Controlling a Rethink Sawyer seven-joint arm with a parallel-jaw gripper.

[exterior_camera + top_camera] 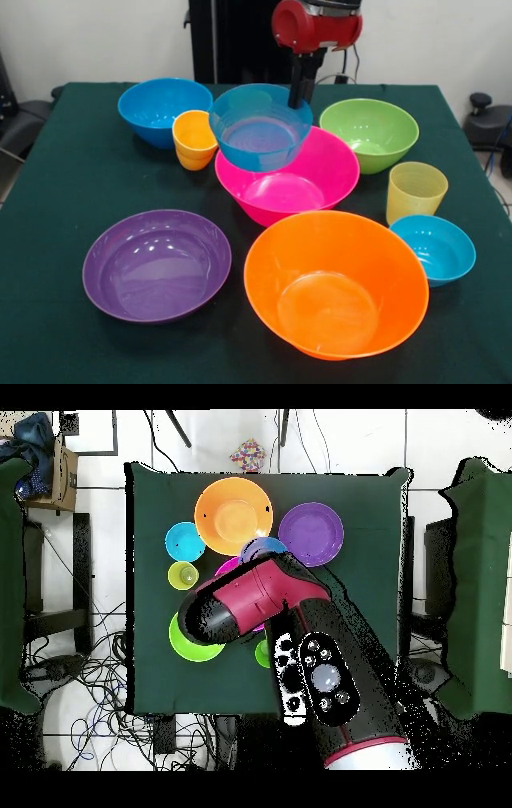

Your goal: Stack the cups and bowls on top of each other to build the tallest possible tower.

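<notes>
Orange bowl nearest, end effector gripping blue bowl

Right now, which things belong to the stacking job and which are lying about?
Job: pink bowl, held blue bowl, far blue bowl, small blue bowl, green bowl, orange bowl, purple bowl, orange cup, yellow cup, claw.
Lying about: floor cables, cardboard box.

Lab: loose floor cables
</notes>
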